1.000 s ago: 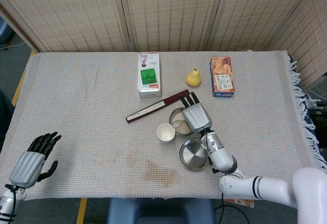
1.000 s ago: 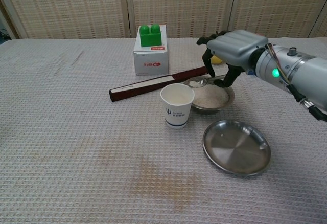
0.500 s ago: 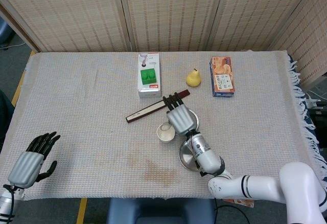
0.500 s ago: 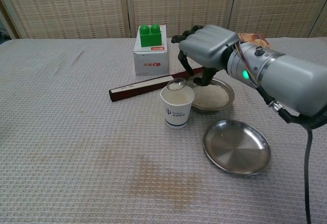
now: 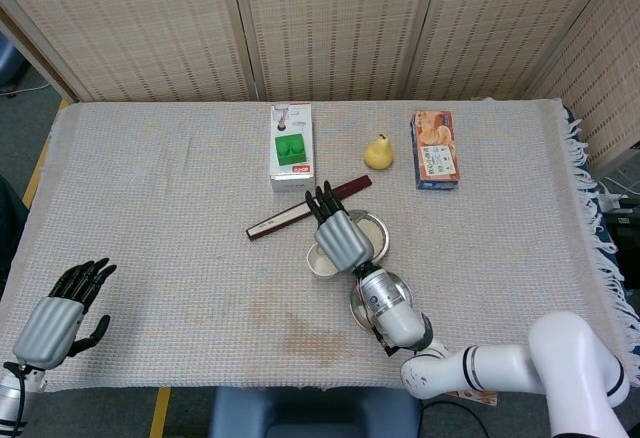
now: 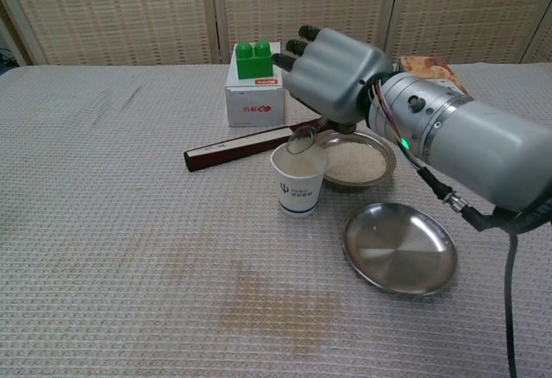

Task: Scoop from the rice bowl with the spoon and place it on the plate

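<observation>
My right hand (image 6: 338, 74) hangs above the white paper cup (image 6: 299, 185) and holds a metal spoon (image 6: 301, 141). The spoon's bowl tilts just over the cup's rim; the grip on the handle is hidden under the palm. The steel rice bowl (image 6: 355, 161) stands right behind the cup, with white rice in it. In front of it, the steel plate (image 6: 399, 247) lies bare. In the head view my right hand (image 5: 342, 233) covers most of the cup (image 5: 317, 264) and part of the rice bowl (image 5: 377, 228). At the table's near left edge, my left hand (image 5: 55, 315) holds nothing, fingers extended.
A long dark red box (image 6: 246, 142) lies left of the bowl. Behind it a green block sits on a white box (image 6: 254, 93). A yellow pear (image 5: 378, 152) and a snack box (image 5: 435, 149) stand at the back right. A stained cloth (image 6: 129, 248) covers the table.
My right hand has swung left with the spoon, from over the rice bowl to over the paper cup, and has risen. The left hand has barely shifted.
</observation>
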You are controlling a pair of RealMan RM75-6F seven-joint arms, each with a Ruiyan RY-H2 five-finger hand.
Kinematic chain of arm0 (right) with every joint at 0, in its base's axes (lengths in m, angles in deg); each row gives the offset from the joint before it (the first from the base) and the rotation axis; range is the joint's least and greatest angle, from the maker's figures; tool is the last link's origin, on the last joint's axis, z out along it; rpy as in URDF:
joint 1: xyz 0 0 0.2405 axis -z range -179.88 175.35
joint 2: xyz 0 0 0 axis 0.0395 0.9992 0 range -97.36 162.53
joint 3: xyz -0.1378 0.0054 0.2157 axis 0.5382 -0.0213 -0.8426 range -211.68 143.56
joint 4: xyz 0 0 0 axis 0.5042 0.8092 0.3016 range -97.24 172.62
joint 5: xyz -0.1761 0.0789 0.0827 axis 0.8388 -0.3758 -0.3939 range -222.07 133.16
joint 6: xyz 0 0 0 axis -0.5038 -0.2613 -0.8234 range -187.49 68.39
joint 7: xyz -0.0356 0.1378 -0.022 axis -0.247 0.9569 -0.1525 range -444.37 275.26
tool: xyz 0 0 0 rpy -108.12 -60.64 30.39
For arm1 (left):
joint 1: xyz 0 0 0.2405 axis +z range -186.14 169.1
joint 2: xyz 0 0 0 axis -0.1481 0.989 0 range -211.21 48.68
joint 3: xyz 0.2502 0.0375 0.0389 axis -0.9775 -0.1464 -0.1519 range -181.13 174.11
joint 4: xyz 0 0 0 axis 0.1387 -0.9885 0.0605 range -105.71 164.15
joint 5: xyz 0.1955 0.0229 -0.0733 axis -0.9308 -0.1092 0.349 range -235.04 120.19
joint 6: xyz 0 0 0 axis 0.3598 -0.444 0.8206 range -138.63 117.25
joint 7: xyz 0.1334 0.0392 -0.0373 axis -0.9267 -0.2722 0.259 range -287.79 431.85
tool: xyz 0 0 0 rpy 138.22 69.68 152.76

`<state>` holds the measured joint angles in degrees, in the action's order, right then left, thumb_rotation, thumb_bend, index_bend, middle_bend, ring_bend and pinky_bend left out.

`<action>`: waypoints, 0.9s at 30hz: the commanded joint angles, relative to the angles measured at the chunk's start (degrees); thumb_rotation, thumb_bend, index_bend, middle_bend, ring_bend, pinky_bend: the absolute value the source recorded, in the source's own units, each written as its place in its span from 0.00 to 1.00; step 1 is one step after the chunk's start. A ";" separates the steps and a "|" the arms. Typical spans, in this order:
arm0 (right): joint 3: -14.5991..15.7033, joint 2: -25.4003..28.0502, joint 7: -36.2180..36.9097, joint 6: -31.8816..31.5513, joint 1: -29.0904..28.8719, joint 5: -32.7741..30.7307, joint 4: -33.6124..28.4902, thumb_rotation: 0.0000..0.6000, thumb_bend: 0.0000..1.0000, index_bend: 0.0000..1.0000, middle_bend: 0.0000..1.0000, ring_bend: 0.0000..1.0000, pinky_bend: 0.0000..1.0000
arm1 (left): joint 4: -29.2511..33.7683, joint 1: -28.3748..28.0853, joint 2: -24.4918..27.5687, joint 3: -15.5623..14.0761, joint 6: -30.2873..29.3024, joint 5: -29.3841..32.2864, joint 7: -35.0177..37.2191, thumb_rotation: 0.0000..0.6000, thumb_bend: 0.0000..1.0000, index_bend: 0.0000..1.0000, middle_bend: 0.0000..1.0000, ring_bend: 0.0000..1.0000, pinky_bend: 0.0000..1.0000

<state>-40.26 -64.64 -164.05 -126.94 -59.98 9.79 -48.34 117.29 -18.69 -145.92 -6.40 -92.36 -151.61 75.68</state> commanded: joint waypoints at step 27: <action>6.83 -0.69 -33.78 -6.17 -5.56 -2.21 -6.40 1.00 0.47 0.60 0.03 0.00 0.00 | 0.19 0.20 0.20 -0.25 -0.37 -0.55 0.32 1.00 0.46 0.00 0.00 0.00 0.09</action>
<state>-33.71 -65.55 -197.00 -133.39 -65.04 7.81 -54.66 117.51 -18.46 -145.74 -6.69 -92.80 -152.25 75.92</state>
